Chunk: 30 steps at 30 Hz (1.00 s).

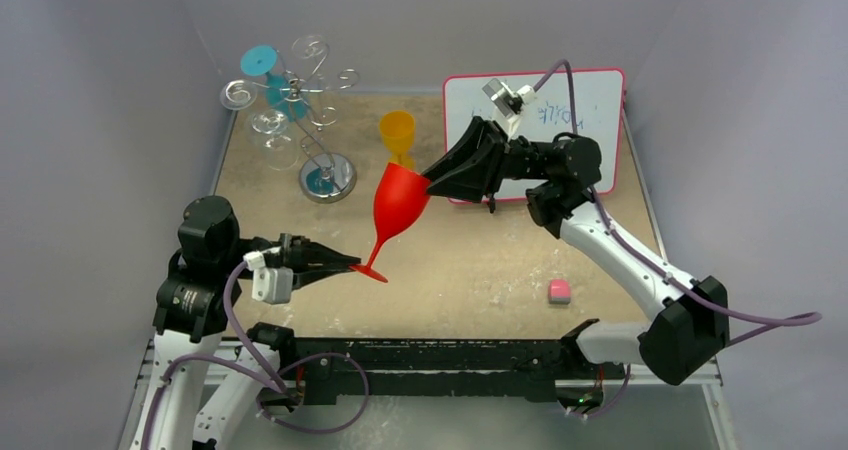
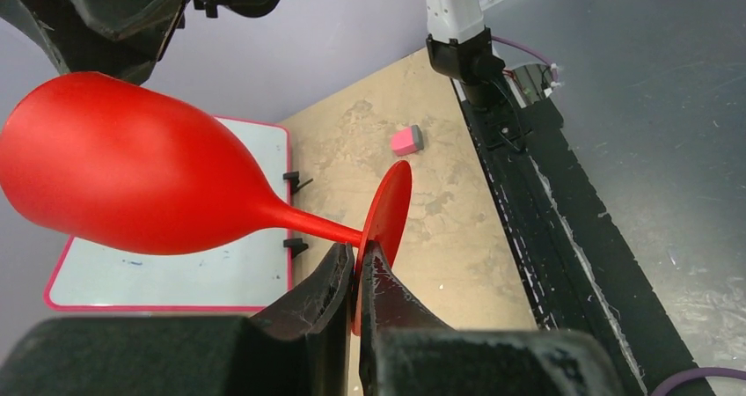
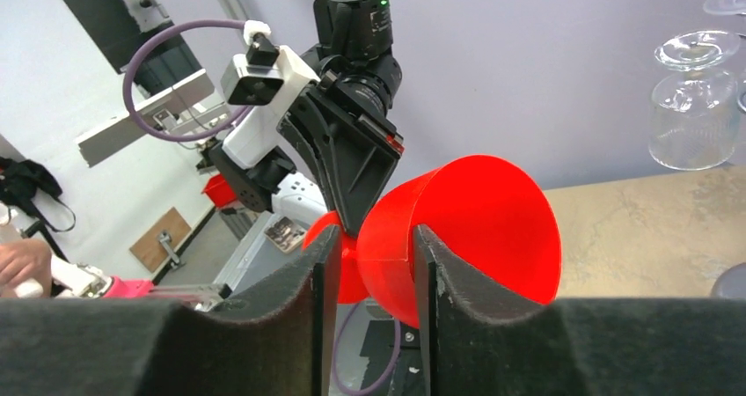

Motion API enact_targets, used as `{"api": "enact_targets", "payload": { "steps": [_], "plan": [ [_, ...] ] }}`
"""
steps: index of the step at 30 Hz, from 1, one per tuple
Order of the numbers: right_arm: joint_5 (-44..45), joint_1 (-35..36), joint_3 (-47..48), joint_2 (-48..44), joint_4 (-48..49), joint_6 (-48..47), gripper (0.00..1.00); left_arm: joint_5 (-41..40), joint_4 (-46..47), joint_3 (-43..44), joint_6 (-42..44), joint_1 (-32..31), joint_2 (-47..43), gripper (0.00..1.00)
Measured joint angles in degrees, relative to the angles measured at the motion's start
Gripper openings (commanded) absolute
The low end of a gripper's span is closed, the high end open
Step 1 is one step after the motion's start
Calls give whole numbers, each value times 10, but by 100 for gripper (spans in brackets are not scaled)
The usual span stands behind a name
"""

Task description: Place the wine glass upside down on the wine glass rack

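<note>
The red wine glass (image 1: 400, 200) hangs tilted in the air over the table, bowl up and to the right. My left gripper (image 1: 352, 264) is shut on its round foot; the left wrist view shows the jaws (image 2: 359, 253) pinching the disc edge-on, with the bowl (image 2: 132, 185) beyond. My right gripper (image 1: 430, 175) is at the bowl's rim. In the right wrist view its jaws (image 3: 376, 238) are open and straddle the rim wall of the glass (image 3: 475, 220), with a gap at the left finger. The wine glass rack (image 1: 300, 90) stands at the far left on its shiny base.
A teal glass (image 1: 262, 62) and clear glasses (image 1: 270, 130) hang on the rack; the clear ones also show in the right wrist view (image 3: 691, 123). An orange glass (image 1: 397, 133) stands behind the red one. A whiteboard (image 1: 590, 110) lies far right, a pink eraser (image 1: 559, 290) near right.
</note>
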Motion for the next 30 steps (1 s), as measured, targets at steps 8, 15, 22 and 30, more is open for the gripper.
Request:
{"api": "enact_targets", "payload": {
  "steps": [8, 15, 22, 30],
  "plan": [
    [67, 1, 0, -51, -141, -88, 92, -43, -9, 11, 7, 0, -3, 0],
    [172, 1, 1, -123, -261, -168, 100, -79, -18, 27, 21, 2, -2, 0],
    [247, 1, 1, -160, -330, -221, 100, -115, 12, 32, -13, 2, 15, 0],
    [281, 1, 1, -174, -378, -256, 100, -271, 239, 3, -253, 1, 5, 0]
  ]
}}
